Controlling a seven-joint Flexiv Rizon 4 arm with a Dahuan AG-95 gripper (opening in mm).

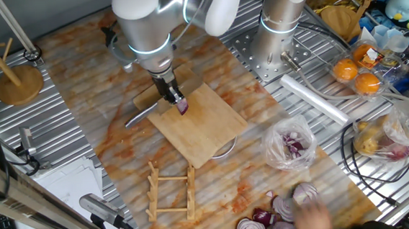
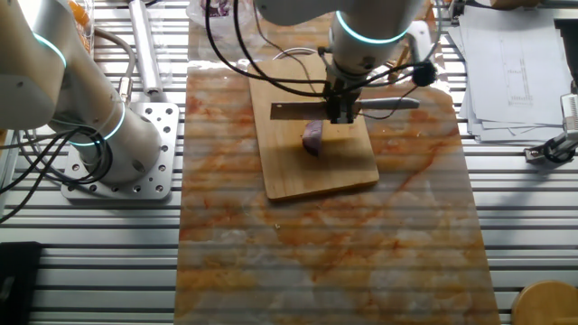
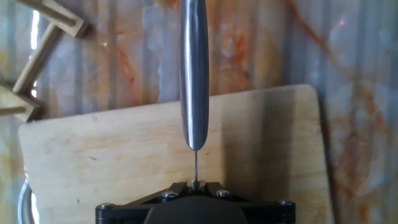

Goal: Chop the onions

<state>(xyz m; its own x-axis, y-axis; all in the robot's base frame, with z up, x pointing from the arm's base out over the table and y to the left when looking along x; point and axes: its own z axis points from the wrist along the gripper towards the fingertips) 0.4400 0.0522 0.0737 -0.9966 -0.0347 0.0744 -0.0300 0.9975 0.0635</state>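
The hand (image 1: 168, 88) is seen above a wooden board (image 1: 198, 126) that lies on a marbled orange mat (image 2: 325, 235) spread over the ribbed metal surface (image 2: 90, 262). The hand is closed on a knife (image 2: 348, 109), whose blade is held edge-down and level over the far part of the board; in the hand view the knife's metal handle (image 3: 194, 68) is shown running straight away from the camera, with the thin back of the blade beneath the hand body. How wide the fingers stand cannot be read directly, since they are hidden by the hand body and the knife.

One onion (image 2: 312, 137) wedge, red-purple, rests on the board just below the blade; whether blade and wedge touch cannot be told. In one fixed view the same wedge (image 1: 182, 107) is seen at the hand's tip, near the board's upper edge.

Elsewhere on the mat a small wooden rack (image 1: 172, 192) lies near the board's lower corner. A clear bag (image 1: 289, 143) holding purple pieces is set to the right, and larger onion halves (image 1: 280, 214) are grouped at the lower edge of that view, partly covered by a blurred shape. A tray of oranges (image 1: 357, 75) stands at the far right. The arm's own base (image 2: 108, 149) is bolted to the surface beside the mat.
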